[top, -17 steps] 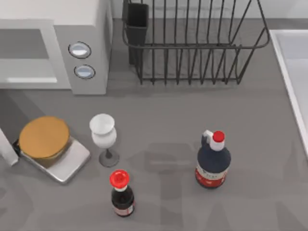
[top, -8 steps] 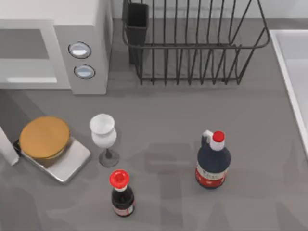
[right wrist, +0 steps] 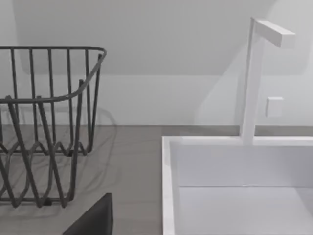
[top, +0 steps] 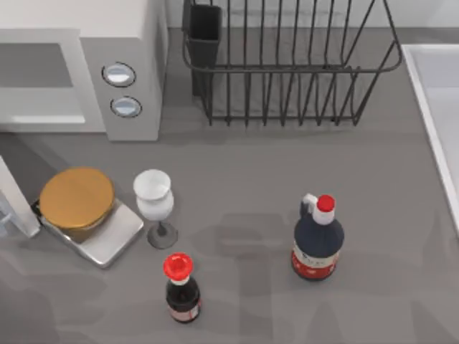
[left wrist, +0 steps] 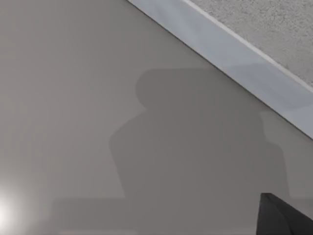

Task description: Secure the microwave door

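Microwave door (top: pixel 16 197) stands swung open at the worktop's (top: pixel 244 179) far left edge, its thin panel angled outward beside the silver scale (top: pixel 97 236) carrying a brown disc (top: pixel 75 198). The microwave (top: pixel 79 68) sits top left, cavity exposed, dials to the right. For either gripper, open or closed cannot be told.

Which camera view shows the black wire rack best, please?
The top view shows the black wire rack best: nearly its whole width, right of the microwave, behind the bottles. The right wrist view shows one end of it, beside the white sink. The left wrist view shows a plain grey surface instead.
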